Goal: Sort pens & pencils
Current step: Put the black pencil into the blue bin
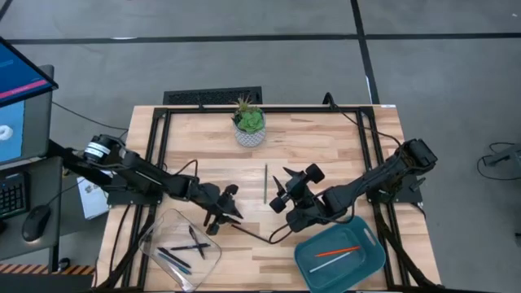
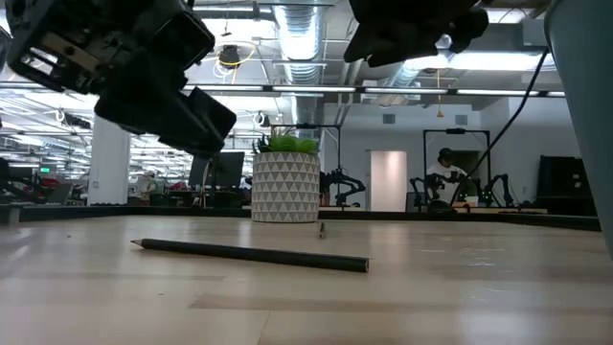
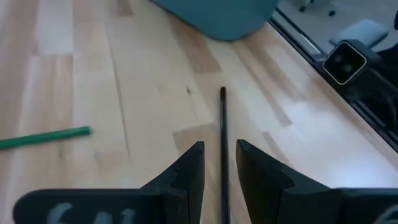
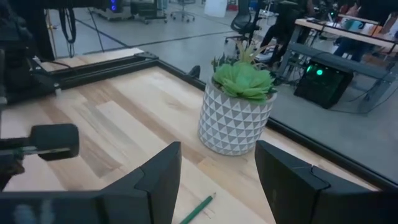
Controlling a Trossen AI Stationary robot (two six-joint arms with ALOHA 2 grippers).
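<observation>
Lying nearest the table's front edge: a clear tray (image 1: 181, 252) at the left with several dark pens (image 1: 186, 247), and a teal bin (image 1: 340, 254) at the right holding an orange-red pencil (image 1: 336, 251) and a pale one beside it. Next, a dark pencil (image 1: 254, 234) on the wood table (image 1: 326, 146) between the trays; the left gripper (image 1: 221, 211) stands over its end, fingers (image 3: 189, 171) straddling it, contact not discernible. Farther back, the right gripper (image 1: 286, 190) hovers with fingers (image 4: 158, 174) spread wide, holding nothing. Mid-table lies a green pencil (image 1: 265, 182) between both grippers. Farthest, a potted succulent (image 1: 249, 123) near the back edge.
</observation>
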